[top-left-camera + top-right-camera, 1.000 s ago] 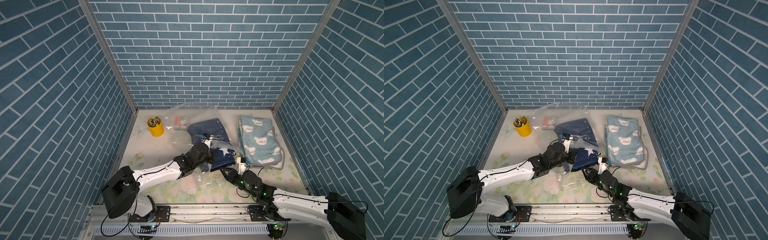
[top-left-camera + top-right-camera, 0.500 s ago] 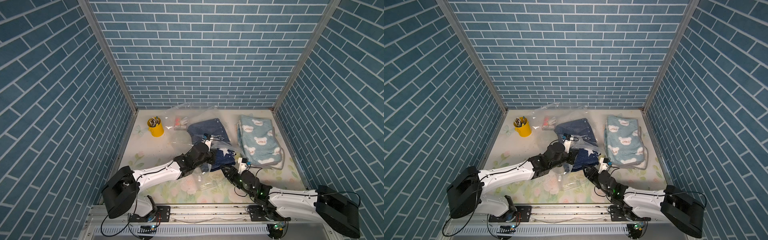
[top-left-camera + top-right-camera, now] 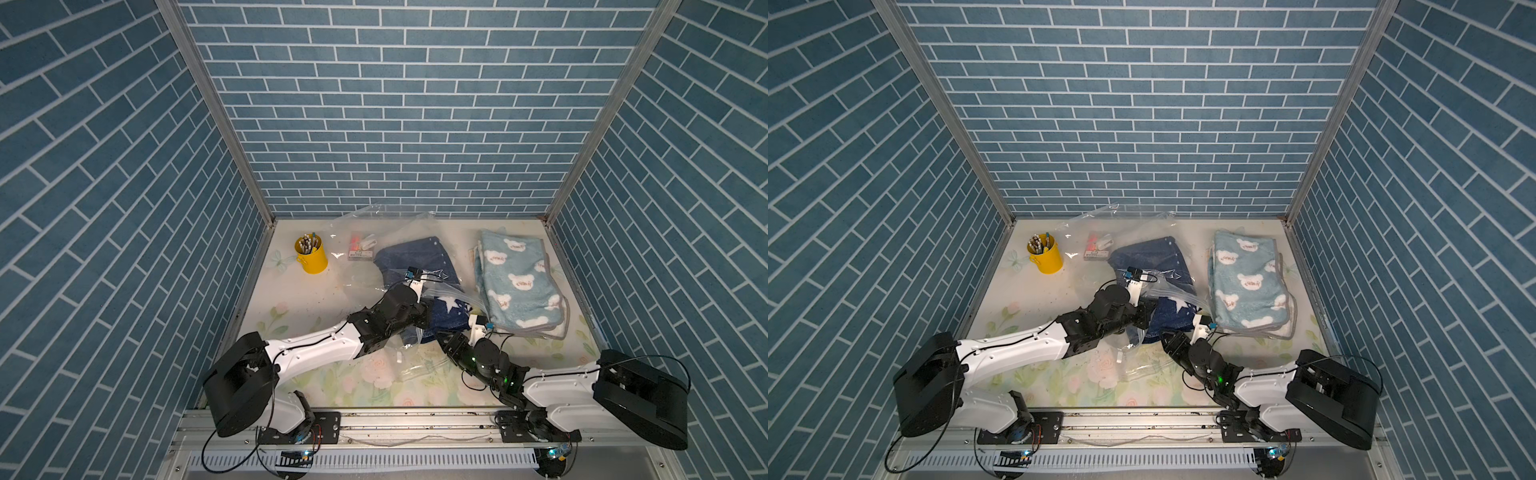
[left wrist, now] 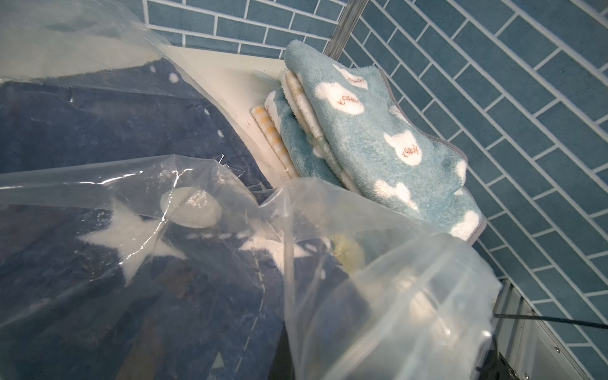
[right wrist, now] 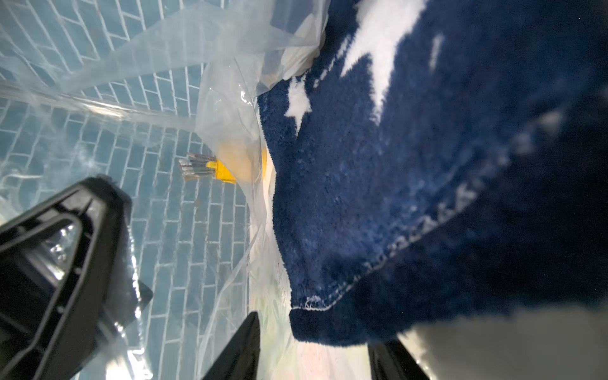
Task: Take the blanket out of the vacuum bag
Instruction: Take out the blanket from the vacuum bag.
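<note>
Left hand pinching vacuum bag film; right hand spread, fingers either side of navy blanket corner.

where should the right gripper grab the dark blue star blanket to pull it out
The stitched corner of the blanket sticking out of the vacuum bag mouth. Come from the robot's side with the right gripper: that corner is bare of plastic and faces its open jaws.
</note>
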